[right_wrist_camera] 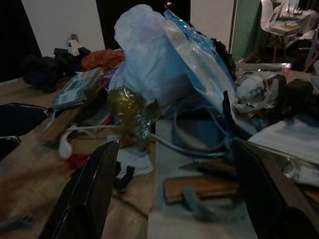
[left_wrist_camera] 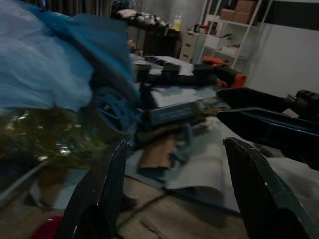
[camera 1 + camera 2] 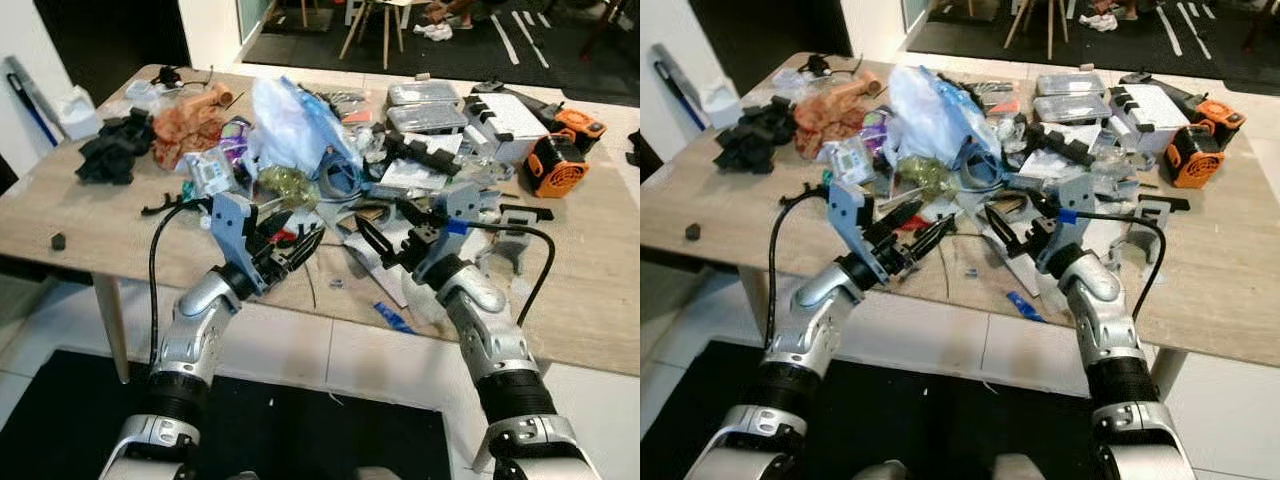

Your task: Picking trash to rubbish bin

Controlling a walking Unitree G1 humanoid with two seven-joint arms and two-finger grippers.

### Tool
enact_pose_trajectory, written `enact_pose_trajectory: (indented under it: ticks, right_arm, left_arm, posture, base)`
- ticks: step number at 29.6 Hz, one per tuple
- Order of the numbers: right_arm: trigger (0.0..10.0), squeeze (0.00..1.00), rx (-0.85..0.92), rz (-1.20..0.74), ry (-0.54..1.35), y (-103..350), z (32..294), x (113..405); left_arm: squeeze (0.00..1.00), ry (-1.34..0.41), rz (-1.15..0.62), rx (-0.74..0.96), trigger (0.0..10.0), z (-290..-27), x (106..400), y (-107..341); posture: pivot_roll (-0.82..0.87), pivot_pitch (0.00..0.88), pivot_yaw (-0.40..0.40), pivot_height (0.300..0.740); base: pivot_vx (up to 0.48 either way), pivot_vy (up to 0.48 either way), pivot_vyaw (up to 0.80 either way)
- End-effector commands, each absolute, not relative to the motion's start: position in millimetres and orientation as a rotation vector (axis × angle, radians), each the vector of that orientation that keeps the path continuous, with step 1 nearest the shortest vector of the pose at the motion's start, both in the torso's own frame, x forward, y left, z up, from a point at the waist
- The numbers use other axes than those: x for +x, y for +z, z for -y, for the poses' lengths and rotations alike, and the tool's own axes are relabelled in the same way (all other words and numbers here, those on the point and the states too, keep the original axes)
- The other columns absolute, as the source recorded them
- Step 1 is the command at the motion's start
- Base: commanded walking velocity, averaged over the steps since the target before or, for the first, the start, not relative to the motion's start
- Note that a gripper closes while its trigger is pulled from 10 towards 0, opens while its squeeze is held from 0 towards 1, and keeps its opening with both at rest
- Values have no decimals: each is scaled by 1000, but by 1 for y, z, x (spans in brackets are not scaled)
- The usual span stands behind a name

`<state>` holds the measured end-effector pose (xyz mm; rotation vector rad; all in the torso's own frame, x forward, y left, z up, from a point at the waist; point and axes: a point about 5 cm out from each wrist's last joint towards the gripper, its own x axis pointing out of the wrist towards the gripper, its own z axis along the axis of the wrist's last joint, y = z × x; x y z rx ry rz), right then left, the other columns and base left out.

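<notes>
A cluttered wooden table (image 3: 90, 215) carries the trash. A white and blue plastic bag (image 3: 290, 125) stands in the middle, with a crumpled yellowish wrapper (image 3: 285, 183) at its foot. An orange-brown crumpled bag (image 3: 190, 120) lies further left. My left gripper (image 3: 302, 228) is open just above the table's near edge, in front of the wrapper, with a small red scrap (image 3: 283, 238) beside its fingers. My right gripper (image 3: 382, 222) is open over white paper sheets (image 3: 385, 265) to the right. Nothing is between either pair of fingers. The right wrist view faces the bag (image 1: 159, 59) and wrapper (image 1: 127, 107).
A black crumpled lump (image 3: 115, 148) and a white jug (image 3: 78, 110) sit at the far left. Clear containers (image 3: 425, 95), a white box (image 3: 505, 115) and an orange tool (image 3: 560, 160) crowd the back right. A blue piece (image 3: 393, 317) lies at the near edge.
</notes>
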<state>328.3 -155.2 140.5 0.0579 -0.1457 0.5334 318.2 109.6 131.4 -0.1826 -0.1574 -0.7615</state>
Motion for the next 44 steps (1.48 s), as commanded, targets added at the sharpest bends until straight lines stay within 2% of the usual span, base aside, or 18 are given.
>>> enact_pose_trajectory:
  ticks: [1, 19, 29, 36, 41, 44]
  right_arm:
    - [10000, 0, 62, 135, 532, 138, 155, 329]
    - [10000, 0, 61, 136, 533, 139, 155, 329]
    - [10000, 0, -11, 162, 542, 146, 156, 329]
    - [10000, 0, -111, 265, 474, 181, 174, 338]
    - [10000, 0, -175, 283, 370, 201, 196, 345]
    - [10000, 0, -178, 279, 366, 204, 198, 346]
  left_arm:
    - [0, -761, 157, -178, 10000, -112, 317, 130]
    - [0, -758, 163, -182, 10000, -112, 317, 131]
    - [0, -761, 180, -173, 10000, -113, 316, 133]
    - [0, -771, 197, -177, 10000, -115, 314, 136]
    - [0, -802, 222, -183, 10000, -116, 311, 142]
    - [0, -804, 228, -181, 10000, -116, 311, 144]
  posture:
    - [-91, 0, -24, 740]
    - [-92, 0, -24, 740]
    - [-92, 0, -24, 740]
    - [-91, 0, -21, 740]
    - [-91, 0, -17, 740]
    - [-91, 0, -17, 740]
  base:
    - [368, 0, 0]
    - [353, 0, 0]
    - [0, -49, 0]
    - [0, -440, 0]
    - [0, 0, 0]
    - [0, 0, -800]
